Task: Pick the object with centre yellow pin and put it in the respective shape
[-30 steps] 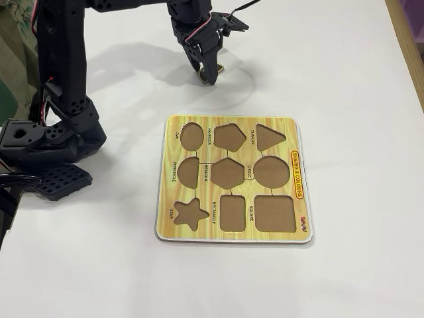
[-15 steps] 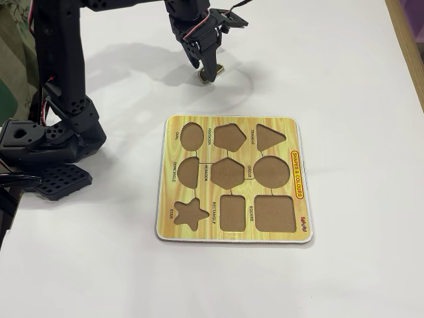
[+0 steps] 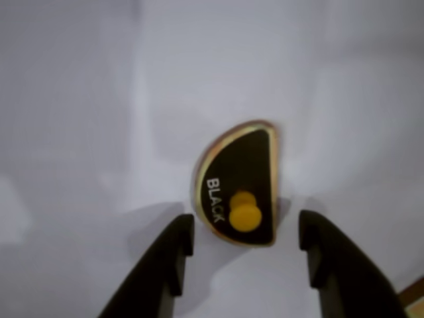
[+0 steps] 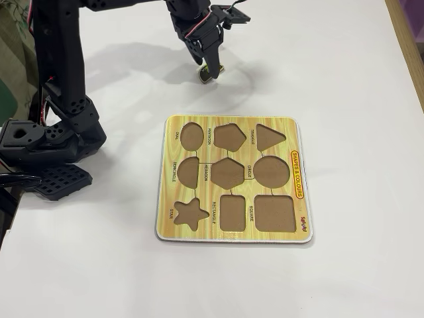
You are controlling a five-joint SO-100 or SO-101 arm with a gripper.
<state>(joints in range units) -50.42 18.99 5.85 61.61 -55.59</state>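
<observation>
Wrist view is showing me my black two-finger gripper (image 3: 245, 242) spread apart, straddling the flat black half-disc wooden piece (image 3: 240, 180) with its yellow centre knob (image 3: 245, 213).

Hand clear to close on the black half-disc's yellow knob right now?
Probably yes. In the wrist view the hand is open, a finger on each side of the black half-disc, its yellow knob between them. Only bare table around it; nothing blocks.
</observation>
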